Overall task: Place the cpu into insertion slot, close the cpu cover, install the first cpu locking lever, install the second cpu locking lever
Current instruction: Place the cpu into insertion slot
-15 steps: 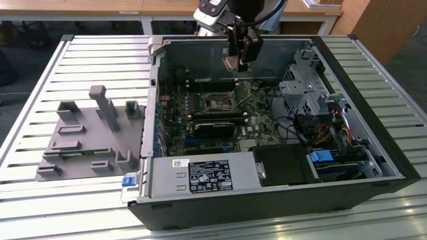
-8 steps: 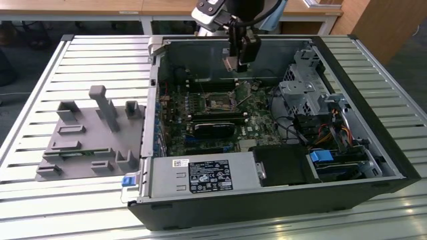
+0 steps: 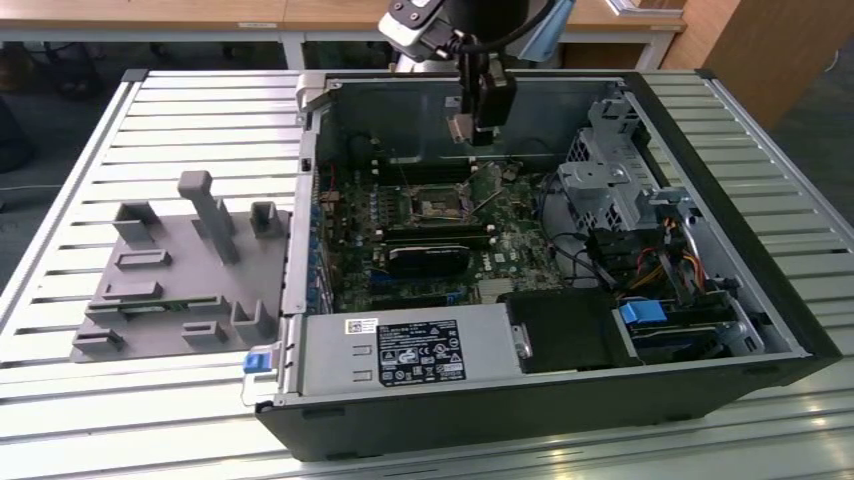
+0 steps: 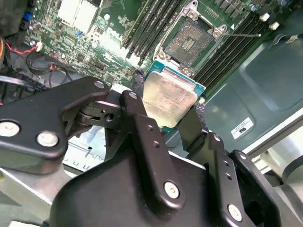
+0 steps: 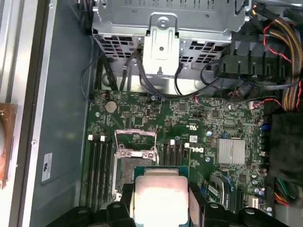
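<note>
My gripper (image 4: 166, 103) is shut on the cpu (image 4: 171, 97), a pale metal-faced square on a green base, with one black finger on each of two opposite edges. In the first wrist view the cpu (image 5: 160, 191) hangs in the gripper (image 5: 161, 201) just beside the insertion slot (image 5: 125, 172). The slot's dark centre (image 4: 189, 41) lies bare on the green board. The cpu cover (image 5: 136, 141), a thin silvery frame, is swung back from the socket. In the exterior view the gripper (image 3: 478, 132) hovers inside the open case, above and behind the slot (image 3: 434, 201).
A silver power supply (image 3: 400, 352) fills the case's near end. A metal drive cage (image 3: 607, 180) with cables stands at the exterior view's right. Black memory slots (image 4: 151, 23) flank the socket. A grey fixture plate (image 3: 174, 270) lies outside the case.
</note>
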Available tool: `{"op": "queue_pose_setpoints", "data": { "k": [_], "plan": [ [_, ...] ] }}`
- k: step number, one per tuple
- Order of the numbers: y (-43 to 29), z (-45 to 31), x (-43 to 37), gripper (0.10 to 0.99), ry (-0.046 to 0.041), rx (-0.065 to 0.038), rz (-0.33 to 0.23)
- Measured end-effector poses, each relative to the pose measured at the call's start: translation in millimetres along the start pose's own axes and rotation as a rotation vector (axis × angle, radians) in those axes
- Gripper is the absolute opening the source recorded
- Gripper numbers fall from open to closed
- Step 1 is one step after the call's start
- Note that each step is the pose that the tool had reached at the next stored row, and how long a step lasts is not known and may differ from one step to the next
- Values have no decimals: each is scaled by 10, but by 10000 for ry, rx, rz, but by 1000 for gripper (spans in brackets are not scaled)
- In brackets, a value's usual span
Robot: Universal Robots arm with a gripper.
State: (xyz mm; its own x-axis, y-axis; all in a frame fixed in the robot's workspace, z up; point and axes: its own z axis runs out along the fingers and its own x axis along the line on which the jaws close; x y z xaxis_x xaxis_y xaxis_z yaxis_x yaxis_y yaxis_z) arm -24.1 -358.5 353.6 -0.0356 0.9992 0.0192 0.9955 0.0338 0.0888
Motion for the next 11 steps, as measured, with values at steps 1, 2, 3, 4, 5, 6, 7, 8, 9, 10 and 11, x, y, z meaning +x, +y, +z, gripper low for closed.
{"op": "queue_pose_setpoints", "data": {
  "k": [1,2,3,4,5,6,7,8,9,10,11],
  "plan": [
    [0,1,0,541,-9,-2,101],
    [0,2,0,541,-17,-4,197],
    [0,3,0,541,-26,-6,294],
    [-1,4,0,541,-35,-7,393],
    [-1,5,0,541,-44,-9,492],
    [-1,6,0,541,-52,-12,591],
    [-1,7,0,541,-61,-13,694],
    [-1,8,0,541,-71,-16,799],
    [-1,9,1,541,-80,-18,897],
    [-2,12,2,541,-89,-19,997],
    [-2,16,3,541,-93,-16,1032]
  ]
}}
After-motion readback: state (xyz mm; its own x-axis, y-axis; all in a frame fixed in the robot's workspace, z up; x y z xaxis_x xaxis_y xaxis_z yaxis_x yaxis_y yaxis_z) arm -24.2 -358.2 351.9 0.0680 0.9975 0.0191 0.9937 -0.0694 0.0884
